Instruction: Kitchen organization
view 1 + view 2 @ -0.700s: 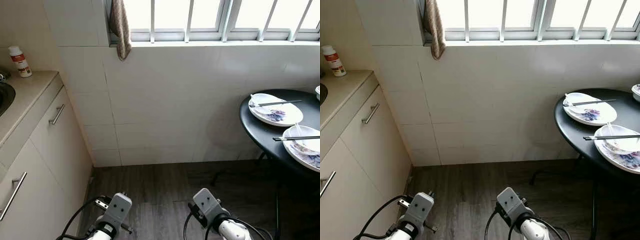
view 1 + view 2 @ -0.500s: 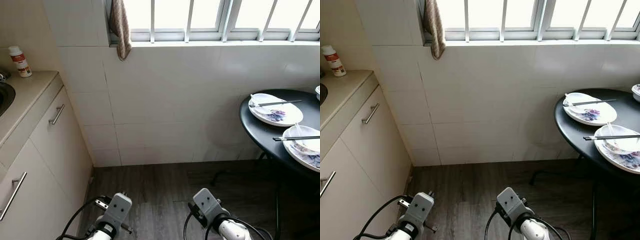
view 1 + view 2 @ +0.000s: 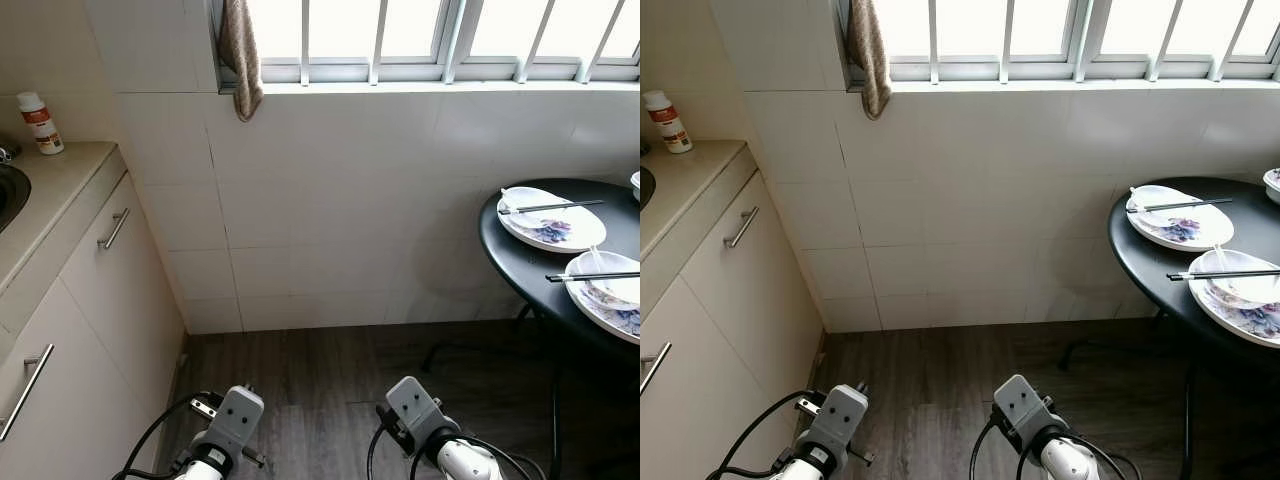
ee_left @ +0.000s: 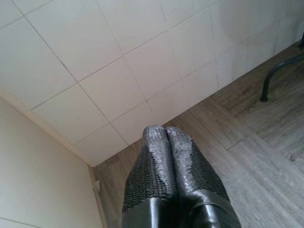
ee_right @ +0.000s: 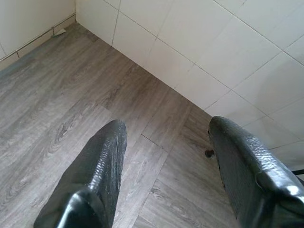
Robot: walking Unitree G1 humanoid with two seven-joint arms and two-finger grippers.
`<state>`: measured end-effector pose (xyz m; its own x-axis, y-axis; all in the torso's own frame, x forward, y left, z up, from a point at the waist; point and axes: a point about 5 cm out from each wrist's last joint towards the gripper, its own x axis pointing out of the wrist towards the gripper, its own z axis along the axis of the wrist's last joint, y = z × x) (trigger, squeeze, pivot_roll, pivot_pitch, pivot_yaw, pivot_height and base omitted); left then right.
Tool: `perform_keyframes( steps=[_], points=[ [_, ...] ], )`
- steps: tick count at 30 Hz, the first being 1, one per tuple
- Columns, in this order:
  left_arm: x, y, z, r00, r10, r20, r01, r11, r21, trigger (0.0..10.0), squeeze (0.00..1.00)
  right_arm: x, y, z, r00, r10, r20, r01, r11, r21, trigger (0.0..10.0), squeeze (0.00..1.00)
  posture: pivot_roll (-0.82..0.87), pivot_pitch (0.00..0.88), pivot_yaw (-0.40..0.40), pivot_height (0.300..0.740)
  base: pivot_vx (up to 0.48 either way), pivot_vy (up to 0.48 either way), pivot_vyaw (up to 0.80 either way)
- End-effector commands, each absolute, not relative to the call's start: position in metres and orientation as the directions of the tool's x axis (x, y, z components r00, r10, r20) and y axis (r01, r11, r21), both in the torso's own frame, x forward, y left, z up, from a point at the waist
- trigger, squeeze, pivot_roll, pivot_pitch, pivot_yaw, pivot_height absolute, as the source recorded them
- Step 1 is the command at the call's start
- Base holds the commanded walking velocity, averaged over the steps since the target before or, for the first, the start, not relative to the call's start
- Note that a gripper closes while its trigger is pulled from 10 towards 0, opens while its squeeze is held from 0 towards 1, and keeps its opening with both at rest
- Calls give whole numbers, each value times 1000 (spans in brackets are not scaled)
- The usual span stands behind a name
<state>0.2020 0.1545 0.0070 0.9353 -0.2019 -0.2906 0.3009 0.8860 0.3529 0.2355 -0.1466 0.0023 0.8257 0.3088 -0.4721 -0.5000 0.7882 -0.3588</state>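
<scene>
Nothing has moved since the earlier frame, so you haven't started: left gripper point(image 4: 166, 135) pressed together, right gripper point(image 5: 166, 147) spread, both well above the grey wood-plank floor point(image 3: 320, 380), and beyond-right the round black table point(image 3: 520, 255) bears white floral plates point(image 3: 552, 220) with black chopsticks point(image 3: 550, 207).

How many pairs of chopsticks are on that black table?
2. One pair of chopsticks lies across the far plate, the other pair across the near plate on the black table. The table runs past the frame edge, so more may be hidden.
</scene>
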Motion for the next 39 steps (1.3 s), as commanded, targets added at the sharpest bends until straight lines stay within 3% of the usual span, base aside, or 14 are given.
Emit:
perform_keyframes(
  steps=[1,28,39],
  points=[
    [231,141,3,888,-253,-384,300,951,68,10000,0,242,-130,22,901,350,-255,-412,876,-251,10000,0,-67,0,-3,740,0,0,0],
    [235,141,3,883,-260,-391,303,952,51,10000,0,244,-133,23,915,332,-229,-390,874,-291,10000,0,-76,0,3,740,0,0,0],
    [231,154,19,941,-165,-295,206,972,115,10000,0,243,-142,33,950,264,-167,-307,887,-346,10000,0,-84,0,8,740,0,0,0]
  ],
)
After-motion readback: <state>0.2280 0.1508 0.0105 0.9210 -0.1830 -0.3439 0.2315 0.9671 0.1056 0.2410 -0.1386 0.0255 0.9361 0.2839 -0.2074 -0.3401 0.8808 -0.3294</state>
